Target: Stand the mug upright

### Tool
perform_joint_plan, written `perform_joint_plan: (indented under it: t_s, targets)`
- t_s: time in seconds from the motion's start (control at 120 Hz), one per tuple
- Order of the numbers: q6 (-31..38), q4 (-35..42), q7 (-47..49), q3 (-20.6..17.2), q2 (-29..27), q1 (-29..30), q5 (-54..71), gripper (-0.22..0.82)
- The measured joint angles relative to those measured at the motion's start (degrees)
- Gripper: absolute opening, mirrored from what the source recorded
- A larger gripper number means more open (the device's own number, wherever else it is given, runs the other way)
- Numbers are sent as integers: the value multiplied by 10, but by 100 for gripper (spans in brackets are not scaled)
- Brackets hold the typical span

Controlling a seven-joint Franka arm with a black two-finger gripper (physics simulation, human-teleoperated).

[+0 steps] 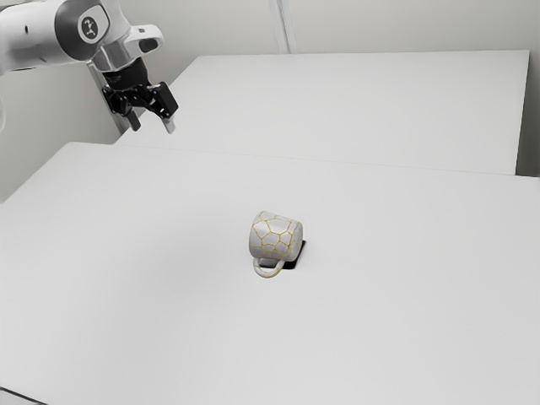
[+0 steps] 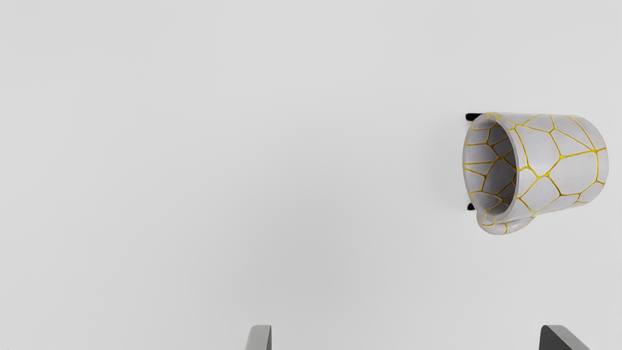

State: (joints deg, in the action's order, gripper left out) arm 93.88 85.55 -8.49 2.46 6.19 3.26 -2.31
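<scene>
A hand could pass between the gripper (image 1: 153,125) and the mug (image 1: 274,234), or over the table (image 1: 152,304) around it; the mug lies in the way, its handle (image 1: 268,275) jutting out; a black thing (image 1: 299,256) pokes from under it.

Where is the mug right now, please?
The mug lies tipped on the table, toward the exterior view's right from the end effector, partly hiding a black object.

This looks most like a robotics lab — a white-and-black jointed robot arm (image 1: 32,40) works at a smooth, matte white tabletop (image 1: 160,321), with a 2nd flat white surface (image 1: 363,105) behind it and a pale grey wall (image 1: 422,25) crossed by a slim vertical strip (image 1: 283,25) — though I cannot tell for certain.
</scene>
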Motion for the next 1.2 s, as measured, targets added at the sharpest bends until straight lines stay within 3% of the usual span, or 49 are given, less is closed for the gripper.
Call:
perform_joint_plan:
  t_s: [0.408, 0.608, 0.817, 0.925, 1.2]
  targets:
    - [0, 33, 5, 0, -2, 0, -27, 60]
    - [5, 132, -24, 15, -22, 11, -224, 60]
    - [60, 259, -100, 15, -21, 27, -414, 60]
    - [89, 280, -146, 12, 10, 15, -480, 60]
    - [119, 251, -252, 10, 85, 19, -539, 60]
